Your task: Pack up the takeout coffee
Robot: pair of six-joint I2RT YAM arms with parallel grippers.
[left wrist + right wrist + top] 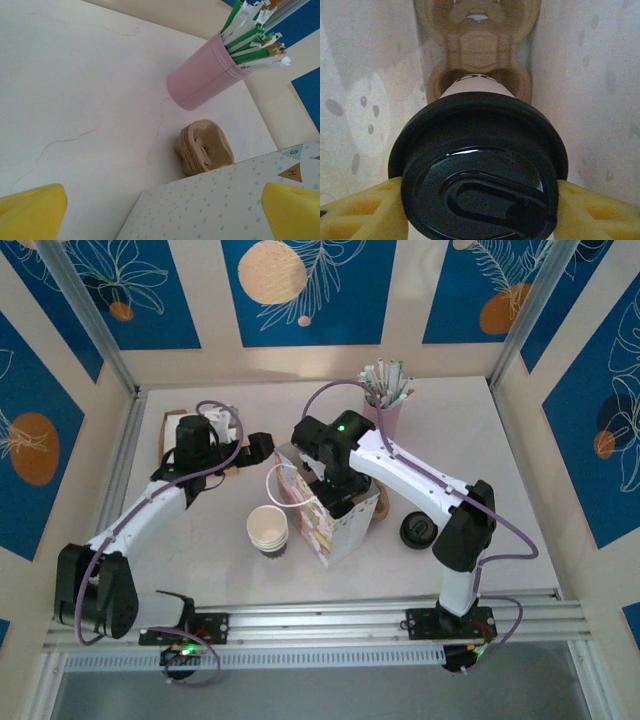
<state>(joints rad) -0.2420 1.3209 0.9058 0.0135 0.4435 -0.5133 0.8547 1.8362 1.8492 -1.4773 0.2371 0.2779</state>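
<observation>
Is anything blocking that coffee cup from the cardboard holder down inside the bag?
Nothing visible does. The coffee cup, held by the right fingers, hangs inside the paper bag, its bottom at a ring of the cardboard holder, bag walls clear on both sides.

A: Inside the bag [590, 75], what can't you make out?
B: The takeout coffee [478, 165]: its lid hides most of the cup wall, and the bottom edge clips the lid's near rim.
A: Deeper in the bag?
B: A brown pulp carrier [477, 35], cut off by the top edge.
</observation>
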